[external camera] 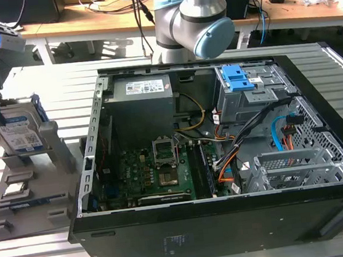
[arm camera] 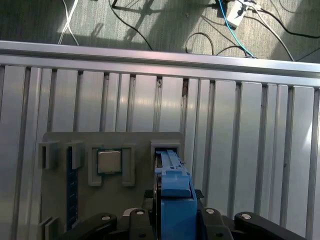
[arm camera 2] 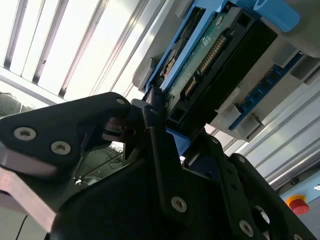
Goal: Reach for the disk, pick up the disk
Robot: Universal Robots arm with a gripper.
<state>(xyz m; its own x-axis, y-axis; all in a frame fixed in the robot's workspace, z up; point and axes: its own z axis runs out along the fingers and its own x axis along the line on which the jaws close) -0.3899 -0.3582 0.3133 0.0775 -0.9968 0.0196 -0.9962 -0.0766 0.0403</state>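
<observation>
The fingers (arm camera 2: 156, 145) are pinching the disk (external camera: 18, 130) by its two broad faces; it is standing on edge in the grey holder (external camera: 54, 157) on the slatted counter (external camera: 60, 79), at the exterior view's left of the open computer case (external camera: 232, 227).

The exterior view looked down from high up, a little way off, at the open computer case (external camera: 232, 224), with the disk (external camera: 17, 130) in its grey stand (external camera: 48, 180) at the exterior view's left. The first wrist view looked straight down from close above the disk (arm camera: 175, 200) and grey stand (arm camera: 135, 142). The second wrist view looked along the disk (arm camera 2: 210, 55) from very near, so all three views shared the disk.
</observation>
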